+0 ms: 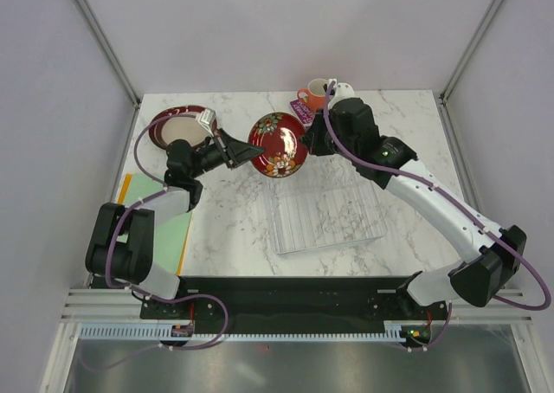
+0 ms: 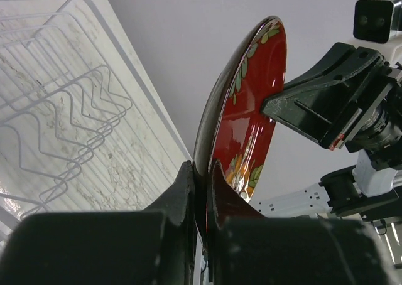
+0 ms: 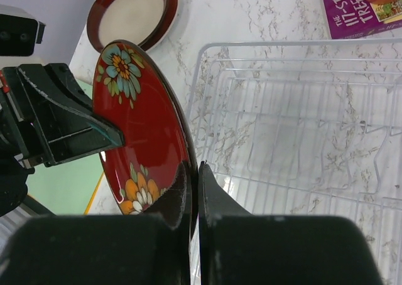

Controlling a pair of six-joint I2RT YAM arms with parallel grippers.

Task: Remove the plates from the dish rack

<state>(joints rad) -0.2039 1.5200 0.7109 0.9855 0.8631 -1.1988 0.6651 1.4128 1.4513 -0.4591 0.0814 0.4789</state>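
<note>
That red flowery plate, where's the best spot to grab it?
The thin rim, coming edge-on from the side. The red plate is held nearly flat with its rim exposed, so it slips between two fingers; the left gripper and right gripper pinch opposite edges.

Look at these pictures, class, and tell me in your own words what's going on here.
Two robot arms are sharing one plate. The red floral plate is held nearly flat in the air, over the far left corner of the dish rack. The left gripper is shut on one side of its rim and the right gripper is shut on the opposite side. It looks like a handover between the arms. A cream plate with a dark red rim lies flat at the far left, outside the rack.
</note>
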